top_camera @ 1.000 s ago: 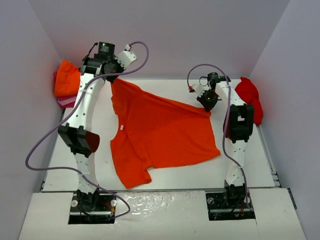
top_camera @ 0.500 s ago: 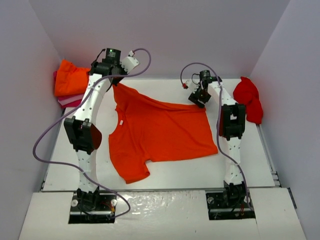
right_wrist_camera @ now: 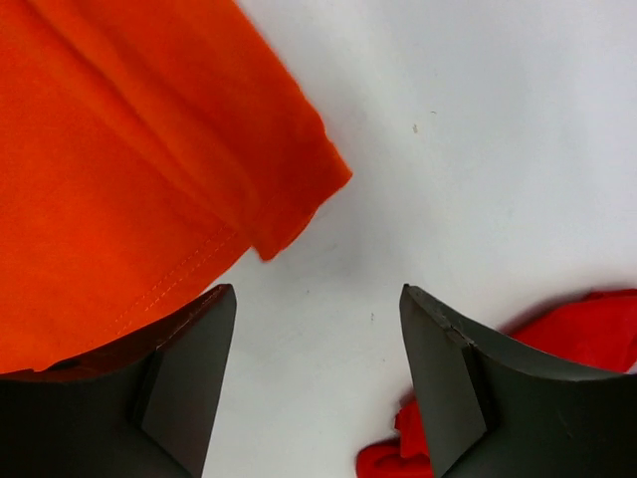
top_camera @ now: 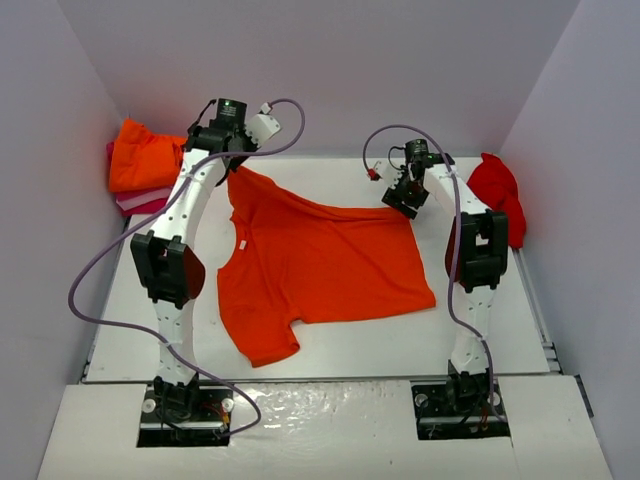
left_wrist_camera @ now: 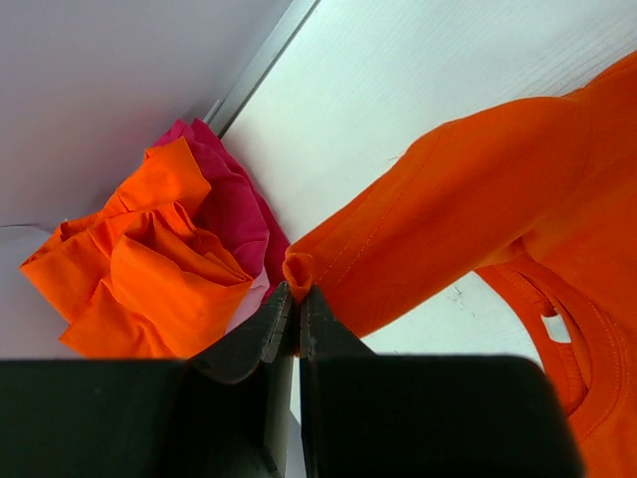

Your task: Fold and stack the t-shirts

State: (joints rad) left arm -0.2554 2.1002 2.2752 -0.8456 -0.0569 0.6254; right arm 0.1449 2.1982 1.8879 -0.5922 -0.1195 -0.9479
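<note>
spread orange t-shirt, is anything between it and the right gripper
Nothing visible: the right gripper is open at a corner of the spread orange t-shirt, with only table showing between them.

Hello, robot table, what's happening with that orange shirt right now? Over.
Left gripper shut on orange t-shirt sleeve. Right gripper open, empty, by its far corner. Shirt spread out, unfolded. Nothing lying on it.

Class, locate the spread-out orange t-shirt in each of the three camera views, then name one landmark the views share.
Top external: the spread orange t-shirt lies mid-table, between the arms.
Left wrist: it fills the right side, its sleeve pinched in the left gripper.
Right wrist: it sits upper left, its corner beside the open right gripper.
Shared landmark: the white table under it.
</note>
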